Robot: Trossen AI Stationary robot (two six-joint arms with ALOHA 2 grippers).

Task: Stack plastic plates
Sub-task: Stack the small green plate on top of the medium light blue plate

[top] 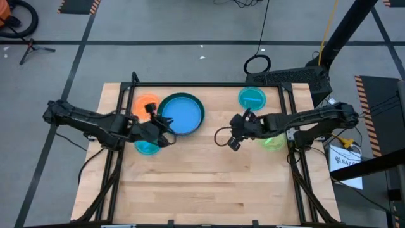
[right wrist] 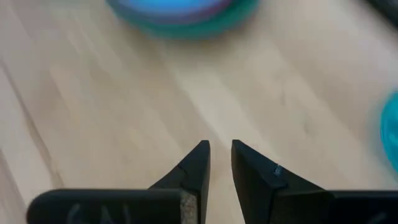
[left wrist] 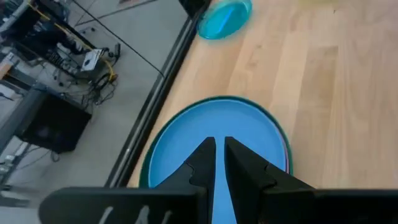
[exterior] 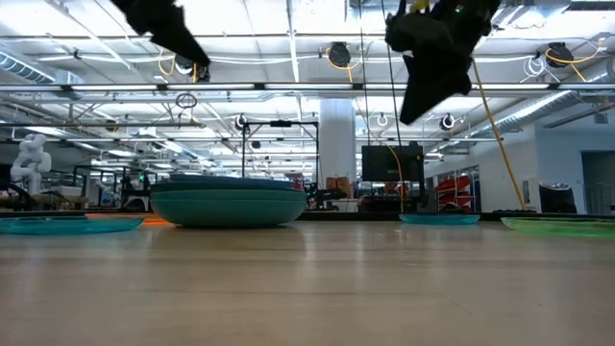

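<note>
A stack of plates (top: 182, 114) stands left of the table's centre, a blue plate (left wrist: 214, 127) on top and a teal one (exterior: 228, 210) at the bottom; a magenta rim (left wrist: 287, 155) shows between them. An orange plate (top: 144, 103) lies to the stack's left. One small cyan plate (top: 148, 147) lies under my left arm and another cyan plate (top: 252, 98) near the far edge. A lime plate (top: 273, 143) lies under my right arm. My left gripper (left wrist: 219, 149) hovers over the blue plate, its fingers a narrow gap apart. My right gripper (right wrist: 221, 149) hovers over bare wood, slightly open.
The wooden table (top: 202, 183) has a black frame along its far edge (top: 209, 85) and left edge (left wrist: 155, 106). Its near half shows only bare wood. In the low view both arms hang well above the table top (exterior: 307, 288).
</note>
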